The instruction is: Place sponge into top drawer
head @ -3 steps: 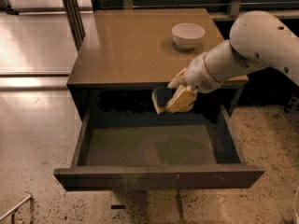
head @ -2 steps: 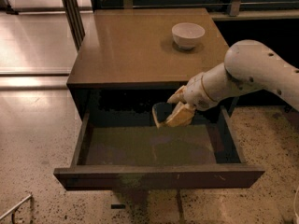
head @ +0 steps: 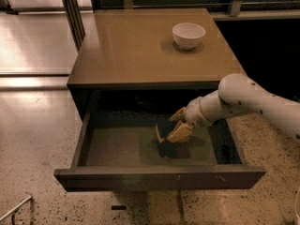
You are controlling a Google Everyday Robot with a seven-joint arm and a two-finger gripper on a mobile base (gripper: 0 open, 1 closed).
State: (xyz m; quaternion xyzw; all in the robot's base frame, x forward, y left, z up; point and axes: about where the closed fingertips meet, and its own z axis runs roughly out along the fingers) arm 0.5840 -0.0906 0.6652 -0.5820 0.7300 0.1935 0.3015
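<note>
The top drawer of the brown cabinet is pulled open, with a dull greenish-brown floor and a dark front panel. My gripper reaches in from the right and is low inside the drawer, right of its middle. It is shut on the sponge, whose dark scrub layer and pale yellow edge stick out to the left of the fingers. The sponge hangs just above the drawer floor or touches it; I cannot tell which.
A white bowl stands on the cabinet top at the back right. My white arm crosses the drawer's right side. Speckled floor surrounds the cabinet, and a dark metal post stands at the back left.
The gripper has moved down from the level of the cabinet's front edge into the drawer, carrying the sponge with it. The bowl has not moved.
</note>
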